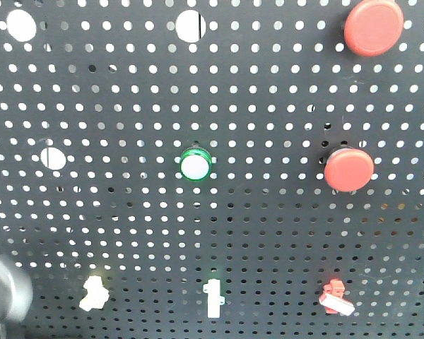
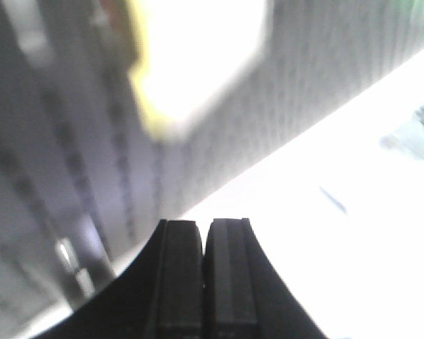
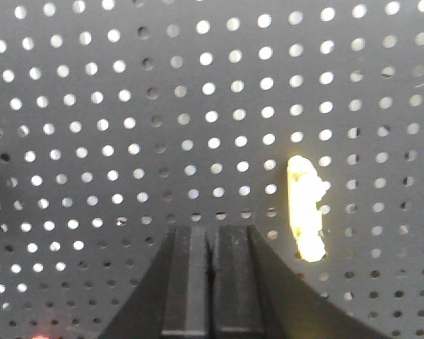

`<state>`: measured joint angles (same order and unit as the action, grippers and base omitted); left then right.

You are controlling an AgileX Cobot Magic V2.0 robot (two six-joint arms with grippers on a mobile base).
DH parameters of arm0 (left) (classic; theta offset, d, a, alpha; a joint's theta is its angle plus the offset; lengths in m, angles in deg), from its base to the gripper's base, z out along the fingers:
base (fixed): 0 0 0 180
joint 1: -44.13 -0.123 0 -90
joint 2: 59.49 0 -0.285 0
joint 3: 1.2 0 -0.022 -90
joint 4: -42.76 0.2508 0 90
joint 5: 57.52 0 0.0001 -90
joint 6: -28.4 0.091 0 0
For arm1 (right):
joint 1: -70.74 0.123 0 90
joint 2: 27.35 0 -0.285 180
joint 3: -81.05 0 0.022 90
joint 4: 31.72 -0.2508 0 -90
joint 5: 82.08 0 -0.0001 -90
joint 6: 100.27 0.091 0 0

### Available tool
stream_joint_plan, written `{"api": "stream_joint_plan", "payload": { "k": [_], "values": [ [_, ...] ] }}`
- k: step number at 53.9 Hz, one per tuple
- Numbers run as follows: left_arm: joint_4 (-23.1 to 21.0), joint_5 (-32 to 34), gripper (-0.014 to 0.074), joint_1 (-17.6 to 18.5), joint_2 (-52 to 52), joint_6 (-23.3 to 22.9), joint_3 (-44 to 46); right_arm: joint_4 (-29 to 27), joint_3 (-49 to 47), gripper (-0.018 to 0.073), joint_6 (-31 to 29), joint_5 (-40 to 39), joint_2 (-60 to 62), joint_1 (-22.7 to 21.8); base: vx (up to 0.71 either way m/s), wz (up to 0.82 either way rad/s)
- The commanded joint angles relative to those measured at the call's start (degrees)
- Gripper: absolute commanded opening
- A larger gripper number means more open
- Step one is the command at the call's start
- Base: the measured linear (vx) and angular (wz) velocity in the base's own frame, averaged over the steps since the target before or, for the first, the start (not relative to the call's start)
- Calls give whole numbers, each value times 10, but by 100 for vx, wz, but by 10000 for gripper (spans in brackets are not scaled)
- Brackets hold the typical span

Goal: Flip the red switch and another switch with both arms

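Note:
The red switch (image 1: 336, 298) is a small toggle low on the right of the black pegboard (image 1: 268, 233). The other switch (image 1: 93, 294), pale cream, sits low on the left. A blurred pale grey part of my left arm (image 1: 3, 293) shows just left of it. In the left wrist view my left gripper (image 2: 205, 224) is shut on nothing, with a blurred white, yellow-edged shape (image 2: 191, 63) close ahead. My right gripper (image 3: 210, 229) is shut and empty near the board. An overexposed pale yellow toggle (image 3: 305, 208) lies to its right; which switch it is I cannot tell.
Two big round red push buttons (image 1: 373, 27) (image 1: 348, 169) stick out on the right of the board. A green-ringed white lamp (image 1: 195, 165) sits mid-board. A white-levered toggle with a green base (image 1: 213, 298) stands between the two switches.

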<state>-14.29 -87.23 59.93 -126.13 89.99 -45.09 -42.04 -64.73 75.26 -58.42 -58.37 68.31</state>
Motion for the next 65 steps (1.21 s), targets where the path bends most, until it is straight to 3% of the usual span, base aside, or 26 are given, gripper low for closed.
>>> {"api": "stream_joint_plan", "payload": {
  "k": [1,15,22,26,33,38,42,48,65],
  "values": [
    [-25,10,3,3,26,-3,1,0,-16,-6,-5,-46,-8,1,0,0],
    [-26,-2,3,3,133,-3,-1,-14,-16,-6,-14,44,-11,1,0,0],
    [-25,-21,3,3,204,-3,-1,-82,-16,-6,-99,89,-21,1,0,0],
    [-25,-29,3,3,237,-8,-1,-167,-16,-6,-168,95,-29,1,0,0],
    [-24,-33,3,3,282,-18,-1,-378,-16,-6,-341,114,-63,1,0,0],
    [-21,-34,3,3,299,-21,-1,-536,-16,-6,-482,164,-112,1,0,0],
    [-21,-38,3,3,305,-22,-1,-614,-16,-6,-565,220,-164,1,0,0],
    [-20,-44,3,3,306,-22,-1,-629,-16,-6,-590,262,-213,10,0,0],
    [-11,-33,3,3,306,-22,-1,-592,-16,-6,-573,205,-256,65,0,0]
  ]
}}
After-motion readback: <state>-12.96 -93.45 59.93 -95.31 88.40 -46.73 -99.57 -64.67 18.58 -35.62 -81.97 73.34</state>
